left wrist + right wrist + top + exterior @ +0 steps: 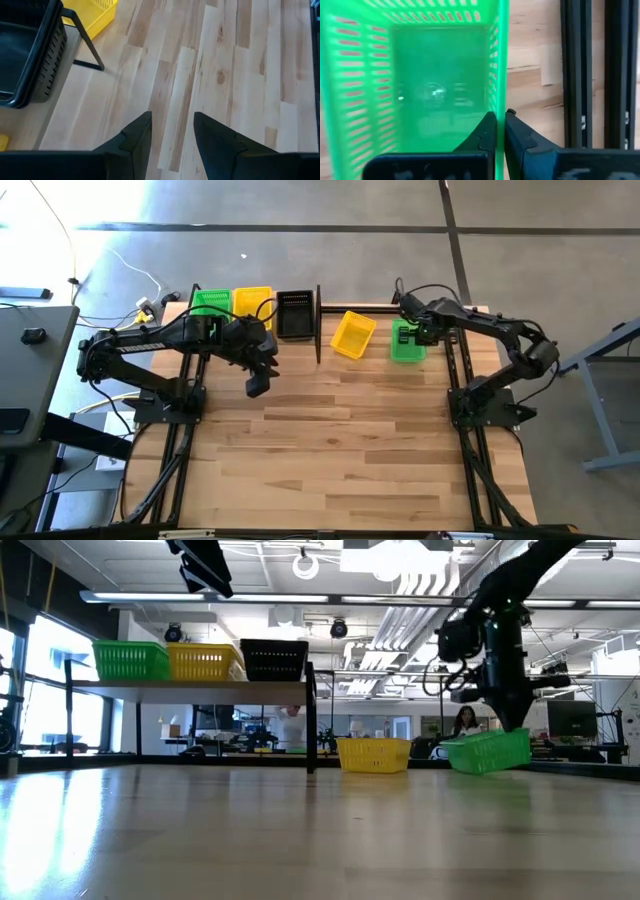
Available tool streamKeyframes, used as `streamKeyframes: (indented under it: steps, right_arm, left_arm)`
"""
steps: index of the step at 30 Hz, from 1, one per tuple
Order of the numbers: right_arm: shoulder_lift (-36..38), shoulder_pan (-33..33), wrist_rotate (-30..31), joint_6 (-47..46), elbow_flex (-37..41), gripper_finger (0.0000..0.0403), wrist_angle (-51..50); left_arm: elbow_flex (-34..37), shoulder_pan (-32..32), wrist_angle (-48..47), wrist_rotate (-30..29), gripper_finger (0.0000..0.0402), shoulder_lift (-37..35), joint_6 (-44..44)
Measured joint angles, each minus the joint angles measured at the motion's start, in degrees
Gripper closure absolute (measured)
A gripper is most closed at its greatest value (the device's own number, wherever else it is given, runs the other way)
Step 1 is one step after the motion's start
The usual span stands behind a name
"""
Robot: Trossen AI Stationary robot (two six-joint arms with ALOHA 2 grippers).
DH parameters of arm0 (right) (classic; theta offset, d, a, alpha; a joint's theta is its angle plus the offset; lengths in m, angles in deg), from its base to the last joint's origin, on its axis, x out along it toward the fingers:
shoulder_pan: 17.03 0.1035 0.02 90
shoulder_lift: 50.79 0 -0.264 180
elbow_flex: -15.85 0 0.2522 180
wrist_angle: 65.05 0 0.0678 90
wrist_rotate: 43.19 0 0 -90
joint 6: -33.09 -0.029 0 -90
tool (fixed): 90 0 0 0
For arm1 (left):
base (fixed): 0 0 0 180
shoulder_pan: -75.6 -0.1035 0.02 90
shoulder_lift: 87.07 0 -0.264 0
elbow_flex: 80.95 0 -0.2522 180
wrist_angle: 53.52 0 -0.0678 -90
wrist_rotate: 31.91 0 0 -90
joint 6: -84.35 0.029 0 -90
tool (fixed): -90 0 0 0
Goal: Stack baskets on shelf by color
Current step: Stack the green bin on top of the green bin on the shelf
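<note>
The shelf (258,330) stands at the table's far left. On its board green (130,660), yellow (205,661) and black (274,659) baskets rest on their bases, side by side. A loose yellow basket (353,333) rests on the table to the right of the shelf. My right gripper (416,332) is shut on a green basket (407,342) further right. My left gripper (257,386) is open and empty, high above the table in front of the shelf; its wrist view shows the black basket (25,55) and the shelf's upright (86,42). My right gripper pinches one side wall of the green basket at its rim (499,107), one finger inside the basket and one outside. The fingers come from above, pointing down. The basket hangs tilted (490,752); whether its lower edge touches the table, I cannot tell.
Black frame rails (580,70) run along the table's right side, close to the held basket. The wide wooden tabletop (340,450) lies between the arms toward the near edge. A person (466,722) sits in the room beyond the table.
</note>
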Motion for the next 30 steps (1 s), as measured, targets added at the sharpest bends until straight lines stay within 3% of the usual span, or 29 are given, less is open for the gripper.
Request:
streamKeyframes:
  steps: [9,15,23,30]
  right_arm:
    - [0.0,15.5,5.5,-12.3,-9.2,0.0402,-10.9]
    - [0.0,27.0,8.1,-22.3,-16.0,0.0402,-17.3]
    - [0.0,42.0,10.9,-34.3,-22.6,0.0403,-17.0]
    - [-0.5,52.3,14.1,-44.7,-23.3,0.0403,-13.4]
  left_arm:
    - [0.0,2.0,0.1,-5.6,0.0266,0.0,-0.5]
    - [0.0,5.1,0.1,-6.3,0.0266,0.0,-0.5]
    - [0.0,11.0,1.7,-8.8,0.0266,0.0,-0.5]
    - [0.0,16.1,7.7,-9.1,0.0266,0.0,-0.5]
